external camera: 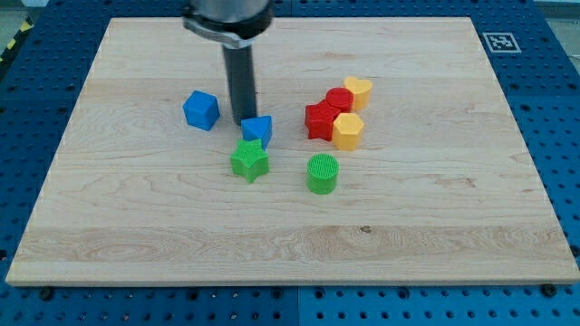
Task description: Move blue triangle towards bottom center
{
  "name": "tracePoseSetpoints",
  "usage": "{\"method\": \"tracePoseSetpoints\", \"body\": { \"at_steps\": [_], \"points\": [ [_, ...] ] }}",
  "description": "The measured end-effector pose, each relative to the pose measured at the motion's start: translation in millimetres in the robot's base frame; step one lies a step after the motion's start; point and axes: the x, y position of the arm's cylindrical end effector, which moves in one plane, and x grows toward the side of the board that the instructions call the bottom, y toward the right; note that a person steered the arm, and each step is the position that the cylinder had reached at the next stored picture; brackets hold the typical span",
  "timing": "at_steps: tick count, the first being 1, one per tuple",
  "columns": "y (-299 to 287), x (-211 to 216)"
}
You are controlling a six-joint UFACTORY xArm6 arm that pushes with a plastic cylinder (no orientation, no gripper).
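Observation:
The blue triangle [258, 130] lies near the middle of the wooden board [136, 226], just above the green star [249, 161] and touching or almost touching it. My tip [244, 121] stands right at the triangle's upper left edge, in contact or nearly so. The dark rod rises from there to the view's top. A blue cube [201, 110] sits to the tip's left.
A green cylinder [322, 173] stands right of the star. A cluster at the right of centre holds a red star-like block [319, 120], a red cylinder [340, 99], a yellow heart [359, 90] and a yellow hexagon [348, 130].

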Motion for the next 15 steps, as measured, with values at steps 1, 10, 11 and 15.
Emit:
{"method": "tracePoseSetpoints", "body": {
  "at_steps": [1,10,11,15],
  "points": [
    [-43.2,0.0],
    [3.4,18.1],
    [21.8,19.1],
    [32.9,39.6]
  ]
}}
